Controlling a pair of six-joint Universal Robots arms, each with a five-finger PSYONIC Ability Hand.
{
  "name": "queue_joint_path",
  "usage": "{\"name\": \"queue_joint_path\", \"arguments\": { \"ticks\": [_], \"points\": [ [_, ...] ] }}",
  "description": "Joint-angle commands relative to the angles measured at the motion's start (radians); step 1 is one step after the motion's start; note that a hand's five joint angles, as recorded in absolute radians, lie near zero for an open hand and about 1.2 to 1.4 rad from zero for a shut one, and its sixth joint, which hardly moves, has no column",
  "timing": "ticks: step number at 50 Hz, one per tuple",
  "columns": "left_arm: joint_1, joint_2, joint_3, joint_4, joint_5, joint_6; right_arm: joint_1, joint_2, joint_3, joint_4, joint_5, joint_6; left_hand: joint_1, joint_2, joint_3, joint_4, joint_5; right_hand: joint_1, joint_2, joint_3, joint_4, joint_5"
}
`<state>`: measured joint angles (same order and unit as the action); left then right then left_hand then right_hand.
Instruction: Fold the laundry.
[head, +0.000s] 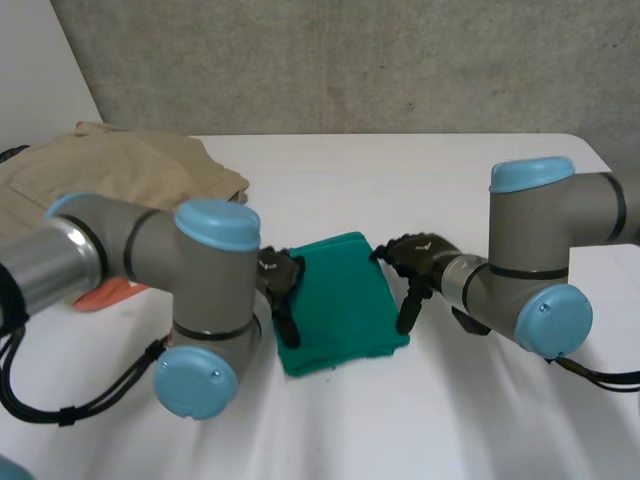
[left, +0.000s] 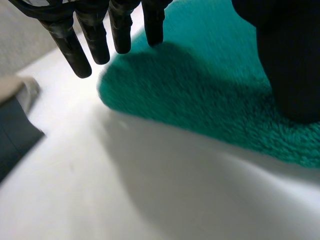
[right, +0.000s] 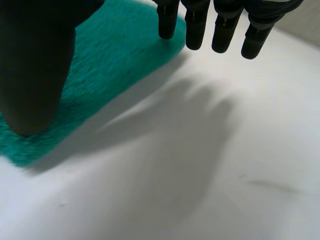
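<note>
A green towel (head: 343, 300) lies folded into a small rectangle on the white table (head: 420, 420), between my two hands. My left hand (head: 281, 283) hovers at its left edge, fingers (left: 95, 37) straight and spread, thumb over the towel (left: 200, 95). At the towel's right edge is my right hand (head: 414, 264). Its fingers (right: 220, 25) are straight above bare table, and its thumb stands over the towel (right: 115, 55). Both hands are open and hold nothing.
A pile of beige laundry (head: 120, 170) lies at the table's back left, with an orange item (head: 108, 294) by it behind my left arm. Bare table spreads in front of the towel and to the right.
</note>
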<state>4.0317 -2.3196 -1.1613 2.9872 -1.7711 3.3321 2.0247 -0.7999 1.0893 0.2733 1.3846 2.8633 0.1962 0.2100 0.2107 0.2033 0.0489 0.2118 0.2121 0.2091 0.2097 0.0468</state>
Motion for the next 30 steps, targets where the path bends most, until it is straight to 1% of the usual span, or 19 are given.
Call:
{"name": "queue_joint_path", "arguments": {
  "ticks": [1,2,4,5,7,9,10,11,13,14,15,16,18,21,28,30],
  "points": [
    [0.033,0.146,0.041,0.022,0.129,0.001,0.003,-0.179,0.181,-0.184,0.106,-0.001,-0.021,-0.035,-0.035,-0.028,-0.048,-0.037,-0.038,-0.035,-0.035,-0.047],
    [0.046,0.167,0.06,0.03,0.178,0.001,-0.001,-0.223,0.251,-0.237,0.128,-0.001,-0.021,-0.035,-0.035,-0.028,-0.048,-0.037,-0.038,-0.035,-0.035,-0.047],
    [0.059,0.186,0.077,0.036,0.226,0.001,-0.004,-0.257,0.313,-0.281,0.139,0.002,-0.021,-0.035,-0.035,-0.028,-0.048,-0.037,-0.038,-0.035,-0.035,-0.047],
    [0.081,0.201,0.097,0.042,0.299,0.001,-0.007,-0.28,0.371,-0.307,0.137,0.011,-0.012,-0.026,-0.027,-0.019,-0.039,-0.037,-0.038,-0.035,-0.035,-0.047],
    [0.101,0.21,0.115,0.042,0.366,0.003,0.0,-0.289,0.434,-0.312,0.134,0.046,-0.009,-0.023,-0.024,-0.016,-0.036,-0.037,-0.038,-0.035,-0.035,-0.047],
    [0.124,0.213,0.153,0.039,0.508,0.003,0.005,-0.291,0.471,-0.315,0.131,0.088,-0.003,-0.017,-0.018,-0.01,-0.031,-0.037,-0.038,-0.035,-0.035,-0.047],
    [0.128,0.215,0.161,0.038,0.55,0.001,0.006,-0.291,0.484,-0.318,0.128,0.111,0.0,-0.014,-0.015,-0.007,-0.028,-0.037,-0.038,-0.035,-0.035,-0.047],
    [0.135,0.215,0.178,0.029,0.646,0.0,0.011,-0.291,0.513,-0.324,0.119,0.155,0.0,-0.014,-0.015,-0.007,-0.028,-0.037,-0.038,-0.035,-0.035,-0.047],
    [0.139,0.215,0.186,0.022,0.735,-0.002,0.017,-0.289,0.534,-0.327,0.096,0.198,0.0,-0.014,-0.015,-0.007,-0.028,-0.037,-0.038,-0.035,-0.035,-0.047],
    [0.139,0.215,0.189,0.018,0.775,-0.003,0.028,-0.286,0.546,-0.338,0.064,0.23,0.0,-0.014,-0.015,-0.007,-0.028,-0.037,-0.038,-0.035,-0.035,-0.047],
    [0.142,0.215,0.193,0.009,0.845,-0.006,0.031,-0.286,0.549,-0.345,0.048,0.246,0.0,-0.014,-0.015,-0.007,-0.028,-0.037,-0.038,-0.035,-0.035,-0.047],
    [0.145,0.216,0.195,0.006,0.878,-0.008,0.031,-0.286,0.552,-0.353,0.031,0.258,0.0,-0.014,-0.015,-0.007,-0.028,-0.037,-0.038,-0.035,-0.035,-0.047],
    [0.148,0.216,0.195,-0.005,0.918,-0.008,0.031,-0.274,0.552,-0.376,-0.016,0.289,0.003,-0.011,-0.012,-0.004,-0.025,-0.037,-0.038,-0.035,-0.035,-0.047],
    [0.147,0.223,0.192,-0.014,0.926,-0.006,0.035,-0.233,0.548,-0.394,-0.036,0.303,0.0,-0.014,-0.015,-0.007,-0.028,-0.037,-0.038,-0.035,-0.035,-0.047],
    [0.133,0.229,0.183,-0.016,0.923,-0.003,0.06,-0.177,0.491,-0.422,-0.035,0.295,0.003,-0.011,-0.012,-0.004,-0.025,-0.037,-0.038,-0.035,-0.035,-0.047],
    [0.132,0.229,0.181,-0.016,0.923,-0.005,0.062,-0.145,0.468,-0.425,-0.033,0.292,0.003,-0.011,-0.012,-0.004,-0.025,0.023,0.022,0.025,0.025,0.013]
  ]
}}
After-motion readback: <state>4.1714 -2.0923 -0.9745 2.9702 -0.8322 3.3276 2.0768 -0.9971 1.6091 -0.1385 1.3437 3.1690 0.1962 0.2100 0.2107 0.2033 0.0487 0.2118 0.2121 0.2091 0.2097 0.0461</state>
